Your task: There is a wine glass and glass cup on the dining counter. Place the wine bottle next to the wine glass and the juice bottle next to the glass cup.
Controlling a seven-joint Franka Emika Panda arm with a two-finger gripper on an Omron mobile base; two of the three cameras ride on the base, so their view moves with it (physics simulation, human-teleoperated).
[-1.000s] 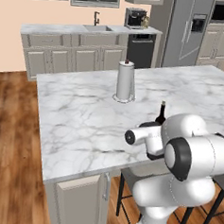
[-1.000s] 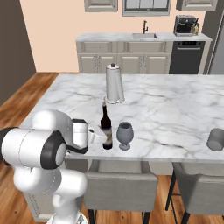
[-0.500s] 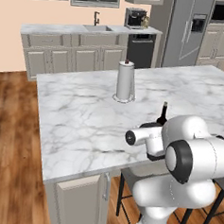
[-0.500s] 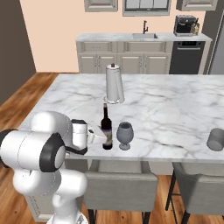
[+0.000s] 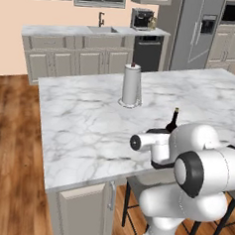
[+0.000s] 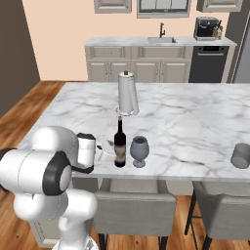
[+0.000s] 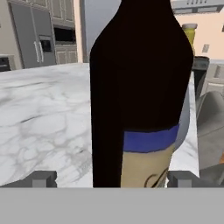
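The dining counter, a broad white marble island top with grey veins over beige cabinets, fills the middle of the kitchen, with grey stools tucked under its near edge and wood flooring around it. Behind it runs a sink counter with a coffee machine and a dark dishwasher front. A paper towel roll stands upright on the marble. The wine bottle, dark and slim-necked with a blue band and a cream label low on its body, stands upright near the counter's front edge, just beside the wine glass, a smoky-grey stemmed glass. The glass cup, a short grey tumbler, sits well apart toward the far end. The gripper is spread wide, its fingertips flanking the bottle's base without clasping it.
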